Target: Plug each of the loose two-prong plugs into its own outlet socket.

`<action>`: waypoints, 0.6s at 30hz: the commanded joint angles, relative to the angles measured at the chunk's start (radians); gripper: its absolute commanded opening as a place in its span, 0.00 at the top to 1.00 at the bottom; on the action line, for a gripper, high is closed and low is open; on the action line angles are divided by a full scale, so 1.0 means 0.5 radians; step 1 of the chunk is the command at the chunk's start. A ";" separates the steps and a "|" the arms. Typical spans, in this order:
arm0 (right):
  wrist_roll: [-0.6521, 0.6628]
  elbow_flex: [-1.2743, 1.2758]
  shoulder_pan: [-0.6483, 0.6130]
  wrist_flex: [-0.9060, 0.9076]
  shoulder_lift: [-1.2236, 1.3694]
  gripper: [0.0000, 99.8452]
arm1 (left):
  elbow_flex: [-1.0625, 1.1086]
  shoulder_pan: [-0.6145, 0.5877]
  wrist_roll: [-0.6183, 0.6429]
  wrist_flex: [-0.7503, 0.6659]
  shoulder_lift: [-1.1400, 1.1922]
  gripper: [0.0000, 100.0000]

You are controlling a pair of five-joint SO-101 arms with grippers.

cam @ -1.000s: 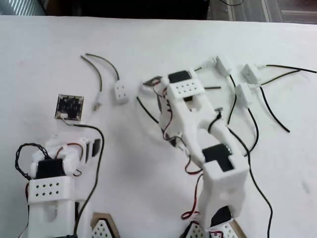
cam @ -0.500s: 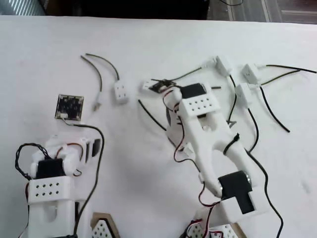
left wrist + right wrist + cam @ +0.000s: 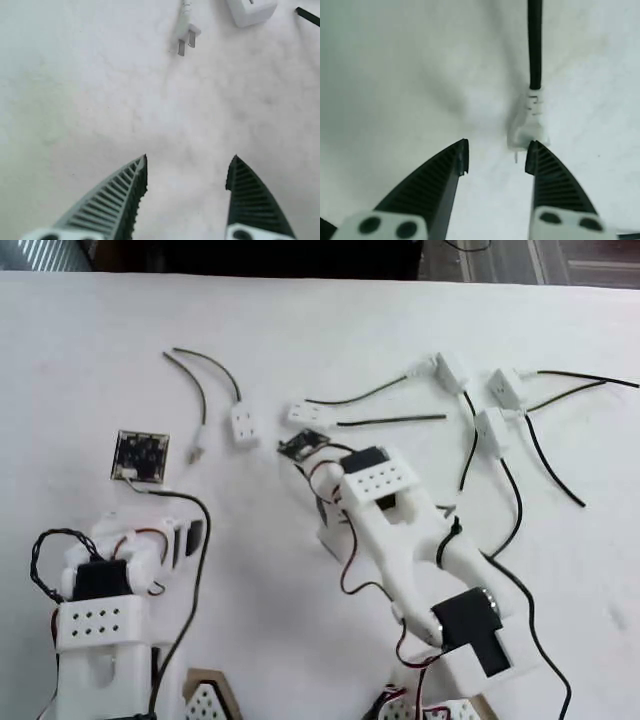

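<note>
Farthest left of the leftmost socket block (image 3: 243, 424), and a little toward the arms' side: a small dark circuit board (image 3: 140, 455), flat on the white table (image 3: 90, 340), with a black cable (image 3: 200, 540) trailing back beside the left arm.

Nearer the arms than the board, well back from the block: left gripper (image 3: 185, 538), low over bare table. Released, fingers (image 3: 125, 195) spread wide, holding nothing.

Just left of the block: loose plug (image 3: 197, 450), lying flat, its thin black wire curving off to the far side. In the left wrist view, the same plug's two prongs turned toward the gripper, well apart from the fingertips, with a corner of the block just beside it. From the block itself, another black wire arching alongside the plug's.

Farther right of the block, and nearer the arms: second plug (image 3: 305, 415), white, on a black wire, lying on the table.

Close by, on the arms' side of that plug: right gripper (image 3: 298, 446). Also released, clasping nothing. In the right wrist view, fingers (image 3: 440, 185) parted, second plug just ahead of the gap and close against one fingertip, prongs toward the gripper; touching or not, impossible to tell.

Well to the right of the block: three more socket blocks (image 3: 505, 385), near one another, black wires running off from each.
</note>
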 commanded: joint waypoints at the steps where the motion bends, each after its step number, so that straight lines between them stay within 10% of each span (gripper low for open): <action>1: 0.018 0.052 0.060 -0.183 -0.063 0.82 | -0.012 -0.014 -0.015 -0.037 -0.026 0.74; 18: 0.021 -0.255 0.130 -0.201 0.391 0.97 | -0.012 -0.014 -0.015 -0.037 -0.026 0.74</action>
